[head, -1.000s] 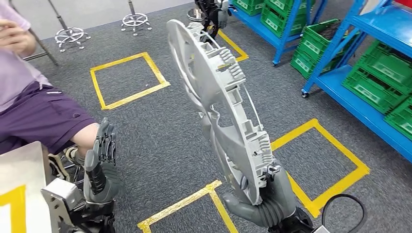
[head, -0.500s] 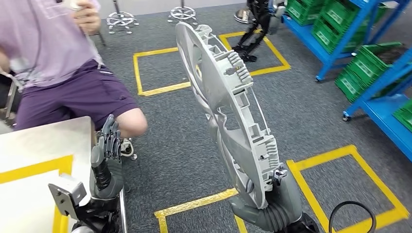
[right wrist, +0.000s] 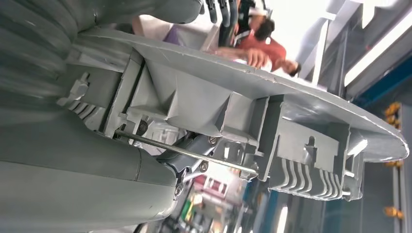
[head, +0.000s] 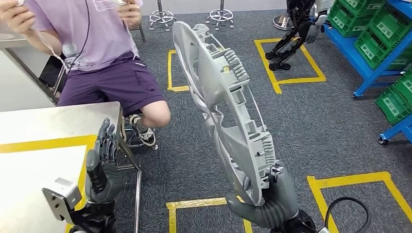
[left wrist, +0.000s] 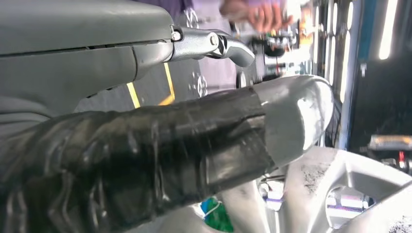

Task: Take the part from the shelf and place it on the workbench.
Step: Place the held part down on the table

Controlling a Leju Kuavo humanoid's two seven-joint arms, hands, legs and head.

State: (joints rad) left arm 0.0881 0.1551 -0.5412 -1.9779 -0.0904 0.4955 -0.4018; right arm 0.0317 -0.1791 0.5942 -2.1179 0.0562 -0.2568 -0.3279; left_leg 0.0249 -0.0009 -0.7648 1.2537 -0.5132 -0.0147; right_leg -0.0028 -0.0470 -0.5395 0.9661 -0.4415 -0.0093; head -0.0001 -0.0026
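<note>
Table: steel top with yellow tape lines, directly ahead of and beside the left hand. Left hand is raised, fingers upright and spread apart, holding nothing. It stands at the table's right edge, apparently just off the edge.

Person: seated just beyond the left hand, past the table's far corner, knee and shoe near the table leg. Cables run from the person's raised hands.

Part: large grey wheel-cover-like disc, ribbed back face toward the camera, held nearly on edge and tilted. It rises up and away from the right hand, which clamps it at the lowest rim. The right wrist view confirms the hand closed on the part at the rim clips and wire ring.

Part is in the air over the floor, between the two hands, well apart from the table. Placement not yet done.

Risks, judged from this posture:
- One-hand grip at the rim only, with most of the disc standing above the hand. Leverage is high, so the part could pivot or slip out during the swing toward the table.
- The far rim reaches well beyond the right hand. It could sweep toward the seated person or the cables.
- An edge-first touchdown on the steel top could let the disc tip or roll off the edge.
- The left hand stands in the path to the table and could be struck.
</note>
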